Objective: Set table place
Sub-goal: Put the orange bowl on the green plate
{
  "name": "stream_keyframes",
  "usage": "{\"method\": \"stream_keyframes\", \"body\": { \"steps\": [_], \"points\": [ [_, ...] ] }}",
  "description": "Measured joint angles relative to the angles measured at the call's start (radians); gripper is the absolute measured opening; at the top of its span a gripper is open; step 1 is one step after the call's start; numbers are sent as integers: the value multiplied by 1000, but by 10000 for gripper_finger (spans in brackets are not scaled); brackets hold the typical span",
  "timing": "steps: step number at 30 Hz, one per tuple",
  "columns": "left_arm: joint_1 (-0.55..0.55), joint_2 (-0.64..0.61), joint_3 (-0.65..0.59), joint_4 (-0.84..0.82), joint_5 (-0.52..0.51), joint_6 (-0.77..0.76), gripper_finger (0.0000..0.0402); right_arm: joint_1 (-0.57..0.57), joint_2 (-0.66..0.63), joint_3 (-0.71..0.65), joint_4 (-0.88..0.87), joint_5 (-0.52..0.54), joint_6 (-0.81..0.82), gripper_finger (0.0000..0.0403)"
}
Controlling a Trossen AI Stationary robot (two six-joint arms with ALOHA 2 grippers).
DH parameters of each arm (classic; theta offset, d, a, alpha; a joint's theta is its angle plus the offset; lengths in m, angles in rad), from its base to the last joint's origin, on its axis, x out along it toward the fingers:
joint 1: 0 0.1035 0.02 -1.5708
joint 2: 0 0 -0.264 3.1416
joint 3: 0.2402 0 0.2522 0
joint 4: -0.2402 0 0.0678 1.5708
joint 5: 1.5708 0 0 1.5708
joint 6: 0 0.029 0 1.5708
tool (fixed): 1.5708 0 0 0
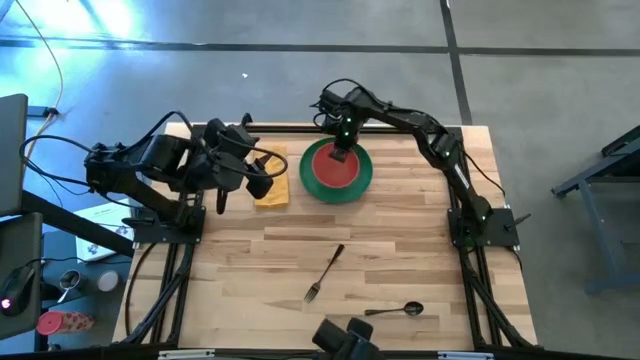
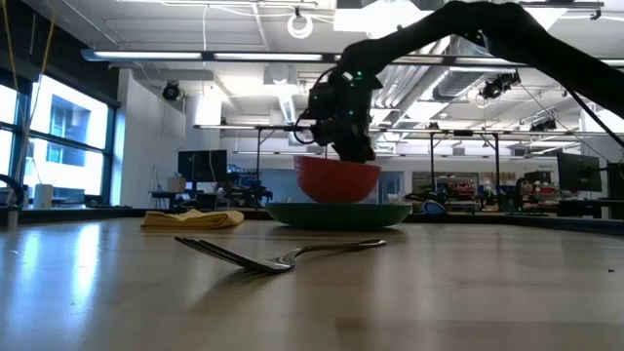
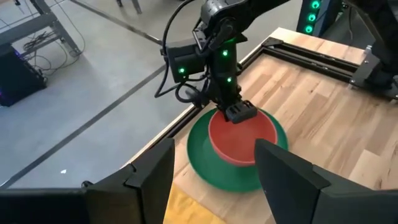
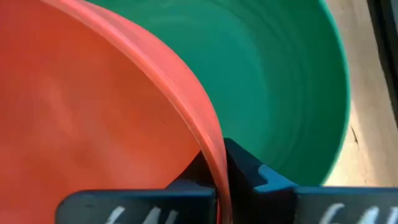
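The small red plastic-looking bowl point(image 1: 333, 166) sits in the round green plate point(image 1: 362, 178) near the far edge of the pale wooden plank table point(image 1: 400, 260). Its wall looks thin and stiff, and it seems light, so a pinch on the rim should carry it; the smooth surface may let it slip or tilt if the hold is shallow. The right gripper point(image 3: 238, 112) is clenched on the bowl's far rim, 1 finger inside and 1 outside, as the right wrist view shows. In the low view the bowl looks level, its base hidden behind the plate's rim, so I cannot tell whether it rests or hangs just above.

Just beside the plate lies the yellow folded cloth napkin point(image 1: 271, 180), soft and best taken by a folded edge. The left gripper point(image 1: 262, 176) hovers over it, fingers point(image 3: 283, 171) spread apart, holding nothing.

Well apart, nearer the front edge, lie the dark metal fork point(image 1: 325, 273) and dark metal spoon point(image 1: 396, 311): rigid, thin, flat on the wood, best gripped across their handles.
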Motion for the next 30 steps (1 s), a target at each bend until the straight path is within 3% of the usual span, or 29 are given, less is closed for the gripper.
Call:
{"method": "stream_keyframes", "body": {
  "steps": [16,30],
  "points": [
    [0,0,0,-1,33,0,211,29,32,-6,19,7,24,0],
    [0,0,0,-6,44,1,211,22,35,-14,18,73,41,0]
  ]
}}
